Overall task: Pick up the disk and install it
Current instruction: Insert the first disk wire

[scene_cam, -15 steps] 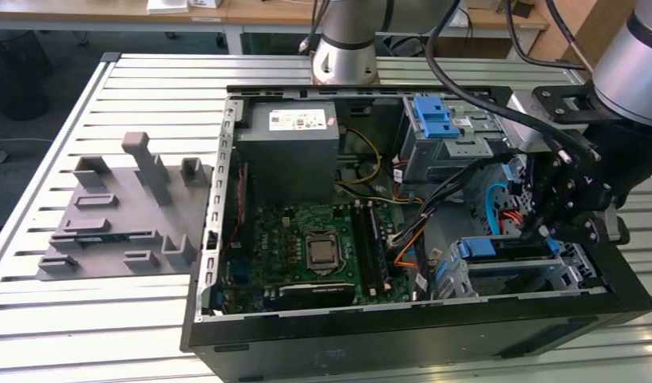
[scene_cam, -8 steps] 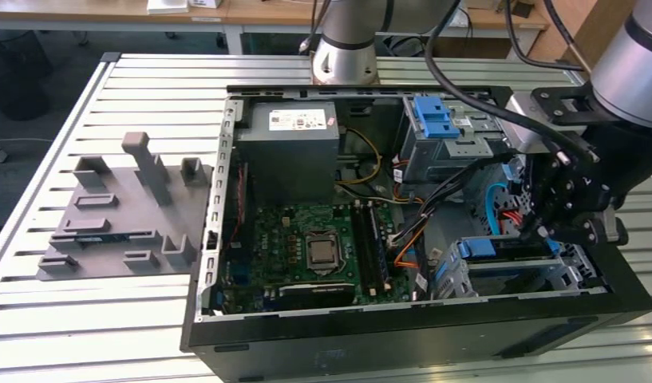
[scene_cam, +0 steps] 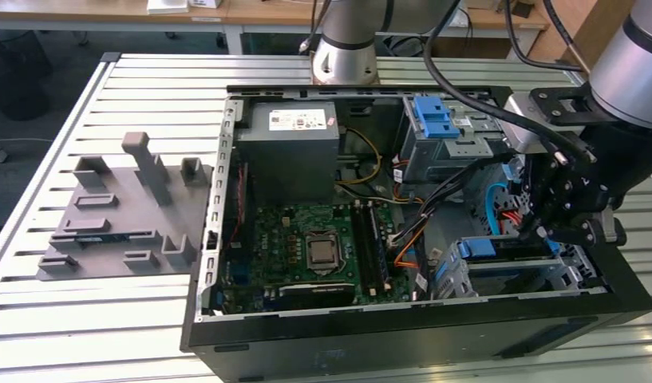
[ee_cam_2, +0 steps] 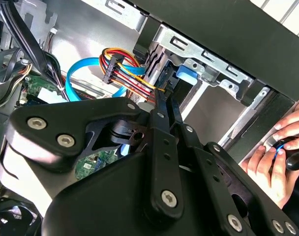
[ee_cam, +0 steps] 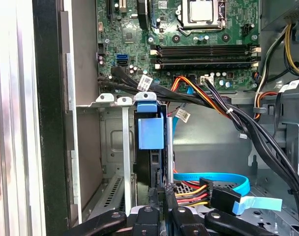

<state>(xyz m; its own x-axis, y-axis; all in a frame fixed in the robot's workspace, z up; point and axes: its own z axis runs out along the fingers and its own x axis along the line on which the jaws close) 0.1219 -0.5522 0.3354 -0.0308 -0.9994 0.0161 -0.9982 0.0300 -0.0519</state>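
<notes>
The disk [ee_cam: 157,164] stands on edge in the lower drive cage [scene_cam: 565,275] of the open computer case, its blue side rail [ee_cam: 150,129] facing outward. In the exterior view the disk [scene_cam: 503,249] sits low in that cage at the case's front right corner. My gripper [scene_cam: 546,234] hangs just over it. In both wrist views the black fingers [ee_cam: 153,196] come together in line with the disk's end, and the gripper [ee_cam_2: 164,96] looks shut with its tips close to the blue rail [ee_cam_2: 186,73]. Whether the tips touch the disk is hidden.
Red, yellow and blue cables [ee_cam: 208,189] run close beside the fingers. A grey power supply box [scene_cam: 294,132] and a blue ridged clip [scene_cam: 437,120] sit at the back of the case. A grey foam fixture [scene_cam: 124,215] lies on the exterior view's left. A person's hand [ee_cam_2: 280,152] rests outside the case.
</notes>
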